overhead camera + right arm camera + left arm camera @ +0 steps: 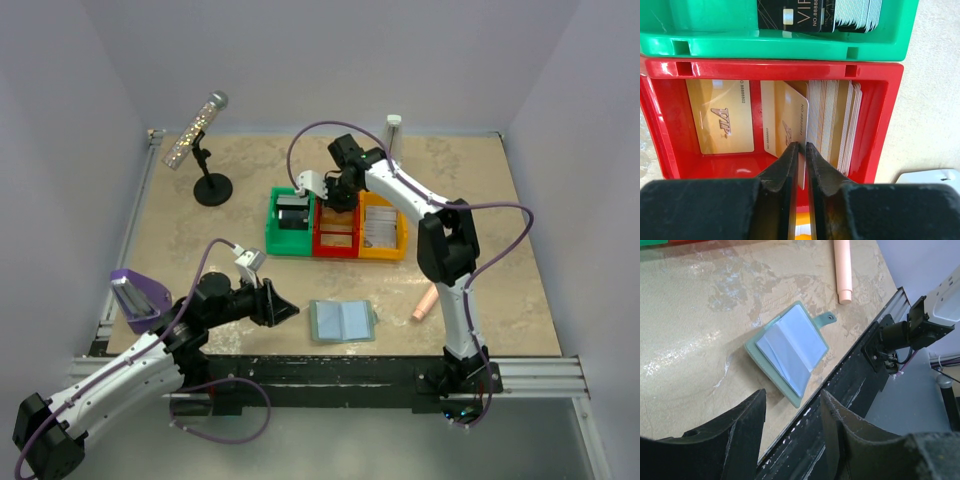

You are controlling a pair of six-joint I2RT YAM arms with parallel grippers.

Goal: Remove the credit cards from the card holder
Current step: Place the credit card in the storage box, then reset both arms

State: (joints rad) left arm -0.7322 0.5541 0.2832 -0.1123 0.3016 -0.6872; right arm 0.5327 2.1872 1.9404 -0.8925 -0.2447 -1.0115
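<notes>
The card holder (790,347) lies mid-frame, above the spread left hand (792,400). The right hand (801,150) pinches a credit card (792,112) in the red bin (880,100).

The desk (460,170) has a beige, marbled stone-look top, worn pale in patches. Plain, windowless white walls close it in on three sides: a back wall (320,60), a left wall (60,150) and a right wall (590,150). A silver metal rail (540,372) runs along the near edge and another rail (130,240) along the left side. A black strip (330,368) fronts the desk. Below it lies a flat grey surface (400,440). The light is soft and even, with a faint sheen on the desktop.
</notes>
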